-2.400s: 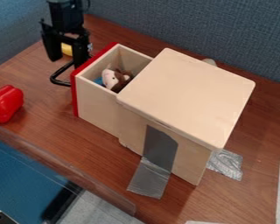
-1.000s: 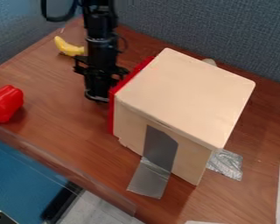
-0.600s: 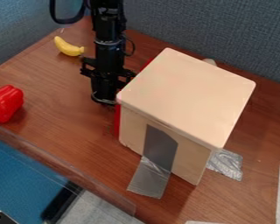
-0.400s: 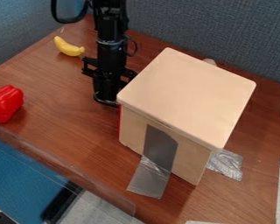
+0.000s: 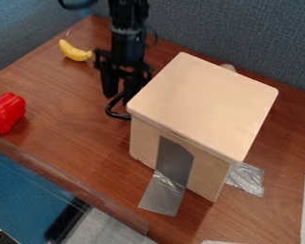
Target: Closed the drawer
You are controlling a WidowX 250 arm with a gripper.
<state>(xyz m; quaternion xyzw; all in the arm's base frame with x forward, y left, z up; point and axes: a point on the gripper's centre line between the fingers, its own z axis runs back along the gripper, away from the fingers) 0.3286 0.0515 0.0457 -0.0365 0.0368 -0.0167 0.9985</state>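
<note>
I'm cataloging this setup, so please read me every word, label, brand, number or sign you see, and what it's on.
There are none I can read: not on the wooden box, gray tape, banana or red pepper. Any print on the black arm is too small.

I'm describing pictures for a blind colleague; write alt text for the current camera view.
A closed, pale wooden drawer box stands fixed with grey tape to a brown wooden table; an open black robot tool hovers by the drawer's black handle. At picture left lie a yellow banana and a glossy red bell pepper.
</note>
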